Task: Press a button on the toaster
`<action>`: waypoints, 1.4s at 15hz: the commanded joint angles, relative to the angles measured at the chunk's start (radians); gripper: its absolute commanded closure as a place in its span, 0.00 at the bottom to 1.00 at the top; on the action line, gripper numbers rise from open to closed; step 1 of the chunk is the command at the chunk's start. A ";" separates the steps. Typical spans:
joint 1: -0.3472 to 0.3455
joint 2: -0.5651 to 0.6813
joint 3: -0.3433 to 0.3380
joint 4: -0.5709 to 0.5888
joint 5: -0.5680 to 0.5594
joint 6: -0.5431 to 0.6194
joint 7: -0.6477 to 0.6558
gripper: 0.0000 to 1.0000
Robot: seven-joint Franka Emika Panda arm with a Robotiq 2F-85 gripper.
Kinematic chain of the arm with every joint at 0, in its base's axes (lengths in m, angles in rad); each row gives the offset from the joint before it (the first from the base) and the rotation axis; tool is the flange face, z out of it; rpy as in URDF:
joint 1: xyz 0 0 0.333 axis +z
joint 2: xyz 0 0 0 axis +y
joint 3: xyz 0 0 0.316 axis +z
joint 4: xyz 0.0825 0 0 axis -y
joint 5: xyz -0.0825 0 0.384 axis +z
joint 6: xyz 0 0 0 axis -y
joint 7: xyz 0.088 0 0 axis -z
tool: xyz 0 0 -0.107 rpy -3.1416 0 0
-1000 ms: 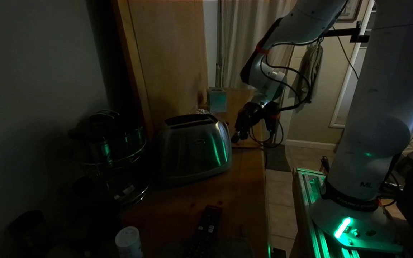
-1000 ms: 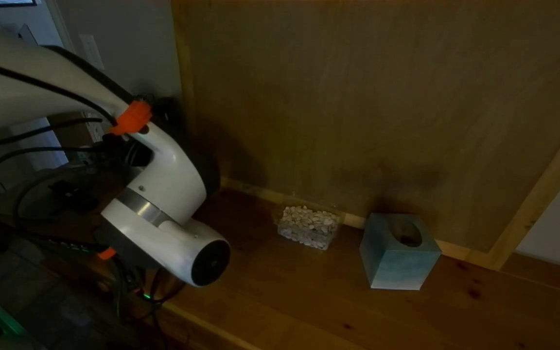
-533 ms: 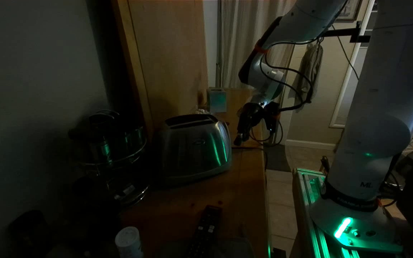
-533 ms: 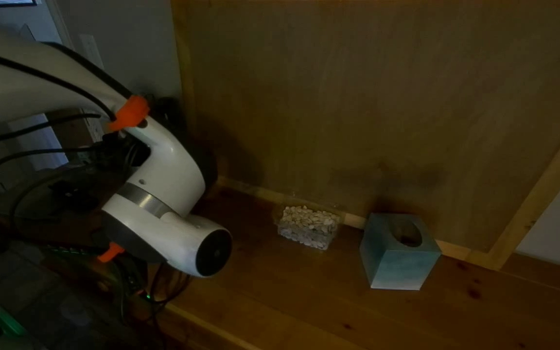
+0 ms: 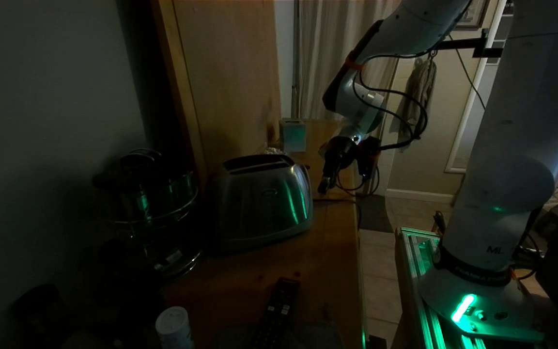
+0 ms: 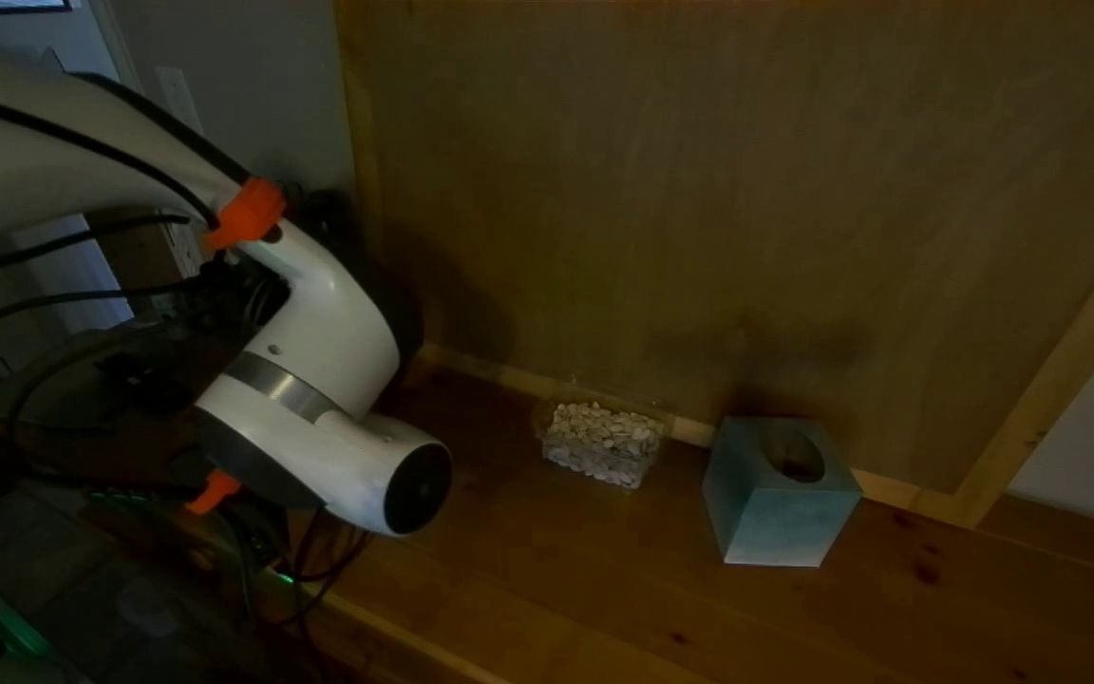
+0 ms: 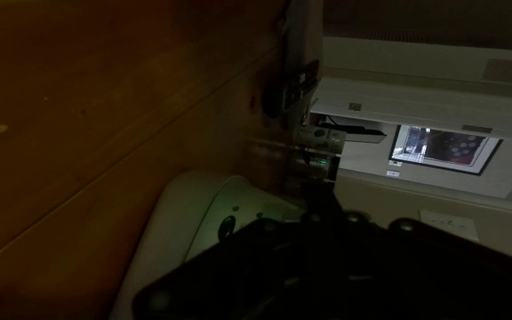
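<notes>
While the toaster (image 5: 262, 208) is seated on the counter (image 5: 332, 242) with one end toward the open edge, the gripper (image 5: 324, 186) is poised just beside that end, its fingers closed and nothing seen between them. On that end, two small dark dots (image 7: 235, 208), probably buttons, and a larger dark oval (image 7: 226, 228), perhaps a knob, are shown in the wrist view. The press is best made by lining the joined tips up with one dot, then pushing straight and gently, lest the neighbour be caught or the toaster be shoved back from the open edge; which button is wanted cannot be told. Along the counter's back edge, pale flakes (image 6: 602, 427) are held in a clear box (image 6: 594, 465), and near it is set a blue cube (image 6: 780, 518) whose oval opening is dark, its contents hidden. Inside the toaster's slots (image 5: 259, 168), nothing can be made out.
</notes>
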 commanded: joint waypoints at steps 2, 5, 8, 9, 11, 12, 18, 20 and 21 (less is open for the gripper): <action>-0.010 -0.003 0.006 0.018 -0.007 -0.050 -0.022 1.00; -0.011 0.000 0.005 0.021 -0.002 -0.062 -0.032 1.00; -0.010 0.007 0.006 0.026 0.002 -0.070 -0.031 1.00; -0.009 0.009 0.007 0.028 0.003 -0.071 -0.029 1.00; -0.009 0.014 0.007 0.033 0.002 -0.072 -0.026 1.00; -0.009 0.016 0.007 0.036 0.001 -0.065 -0.024 1.00; -0.006 0.027 0.009 0.054 -0.003 -0.057 -0.008 1.00; -0.005 0.031 0.011 0.059 -0.002 -0.053 -0.003 1.00; -0.004 0.033 0.012 0.060 -0.002 -0.048 0.002 1.00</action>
